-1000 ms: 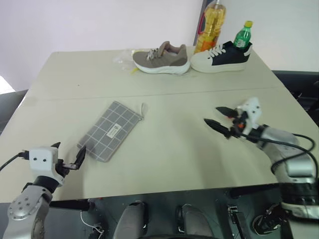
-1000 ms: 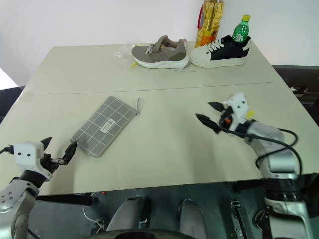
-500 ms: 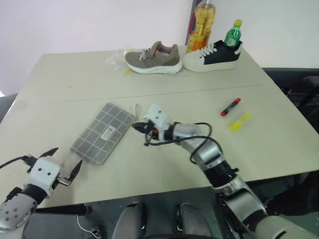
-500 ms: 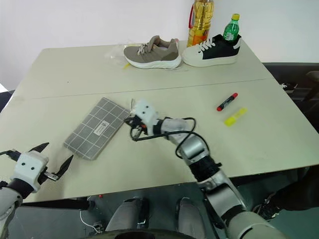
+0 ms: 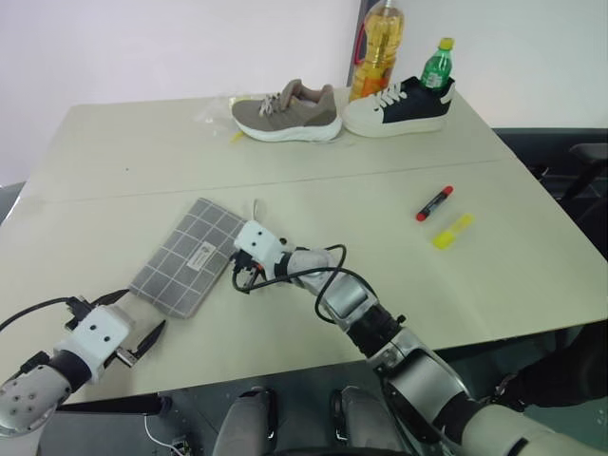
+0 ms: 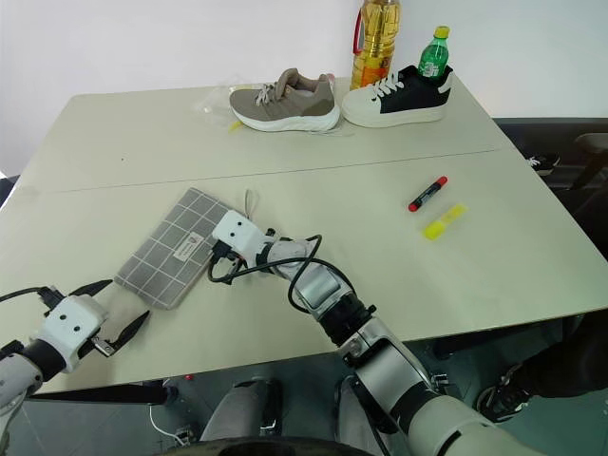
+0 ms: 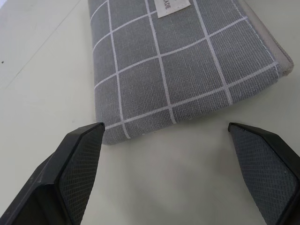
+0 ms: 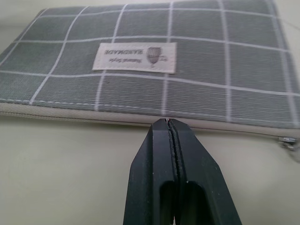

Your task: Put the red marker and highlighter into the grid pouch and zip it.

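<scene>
Right gripper (image 8: 168, 123) swung across to the grid pouch (image 5: 185, 256) — pinched closed, empty; left gripper (image 7: 164, 136) gapes wide.

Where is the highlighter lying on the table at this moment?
In the left eye view the highlighter lies on the right part of the table, just beside the red marker on its near side, far from the grid pouch.

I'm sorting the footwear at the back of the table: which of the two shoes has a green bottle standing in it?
The white shoe with the black upper, the right-hand one. The green bottle rises from its opening. The taupe sneaker beside it holds nothing.
</scene>
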`<state>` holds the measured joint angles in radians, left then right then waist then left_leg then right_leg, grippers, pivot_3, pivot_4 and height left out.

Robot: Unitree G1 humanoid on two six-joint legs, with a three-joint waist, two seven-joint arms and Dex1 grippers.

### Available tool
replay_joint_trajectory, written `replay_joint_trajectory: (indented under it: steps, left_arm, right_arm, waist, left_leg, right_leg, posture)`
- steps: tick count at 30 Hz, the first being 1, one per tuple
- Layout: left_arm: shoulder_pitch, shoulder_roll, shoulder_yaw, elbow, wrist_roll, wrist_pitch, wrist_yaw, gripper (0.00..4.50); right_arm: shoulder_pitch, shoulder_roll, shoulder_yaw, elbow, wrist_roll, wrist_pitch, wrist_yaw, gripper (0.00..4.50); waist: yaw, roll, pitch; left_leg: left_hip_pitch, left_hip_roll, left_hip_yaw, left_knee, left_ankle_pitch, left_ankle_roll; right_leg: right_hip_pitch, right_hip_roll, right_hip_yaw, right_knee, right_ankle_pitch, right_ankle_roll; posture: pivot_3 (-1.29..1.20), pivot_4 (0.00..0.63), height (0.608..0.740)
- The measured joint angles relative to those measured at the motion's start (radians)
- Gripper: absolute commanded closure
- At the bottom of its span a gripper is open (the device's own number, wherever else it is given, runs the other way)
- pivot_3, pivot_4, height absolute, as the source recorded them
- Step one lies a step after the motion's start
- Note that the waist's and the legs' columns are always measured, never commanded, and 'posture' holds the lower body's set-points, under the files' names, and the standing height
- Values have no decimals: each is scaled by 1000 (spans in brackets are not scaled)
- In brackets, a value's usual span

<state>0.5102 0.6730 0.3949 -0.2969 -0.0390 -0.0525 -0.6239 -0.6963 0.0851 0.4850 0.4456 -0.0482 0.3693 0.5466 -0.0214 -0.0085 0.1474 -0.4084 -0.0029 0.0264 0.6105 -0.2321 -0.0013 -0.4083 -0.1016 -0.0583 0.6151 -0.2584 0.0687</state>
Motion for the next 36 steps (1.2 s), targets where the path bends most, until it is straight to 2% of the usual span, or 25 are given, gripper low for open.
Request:
replay_joint_trajectory:
  steps: [13,16,23,33,35,36]
  left_arm:
    - [-151,28,-94,92,107,-96,25,0]
    - [-176,35,-117,121,123,-135,24,806]
    - [-218,34,-191,181,149,-204,23,4391]
    - [-249,2,-204,188,136,-223,44,4452]
    - [-259,-48,-211,133,86,-174,45,4452]
    - [-272,-76,-222,90,45,-125,44,4485]
  right_arm:
    - [-11,20,-1,54,-38,-38,6,4474]
    - [-10,20,-2,53,-39,-38,9,4500]
    - [-7,18,-2,53,-40,-40,12,4500]
    - [2,0,-50,26,-44,-50,0,4500]
    - [3,-38,-98,-17,-33,-55,-14,4500]
    - [2,-71,-141,-56,-11,-51,-14,4245]
  waist:
    - [8,2,-1]
    - [8,2,-2]
    - [5,2,-2]
    - [5,2,-2]
    - [10,2,-1]
    - [13,1,-1]
  left_leg:
    - [1,0,0,1,0,0]
    - [1,0,0,1,0,0]
    - [1,0,0,1,0,0]
    - [1,0,0,1,0,1]
    - [0,0,0,2,0,1]
    - [-1,0,0,3,0,0]
  right_leg:
    - [1,0,0,2,0,0]
    - [1,0,0,2,0,0]
    - [1,0,0,2,0,0]
    - [1,0,0,3,0,1]
    - [1,-1,0,3,1,1]
    - [1,-1,0,3,1,2]
  posture:
    - [0,150,731]
    - [0,150,731]
    - [0,150,731]
    - [0,150,731]
    - [0,150,731]
    - [0,150,731]
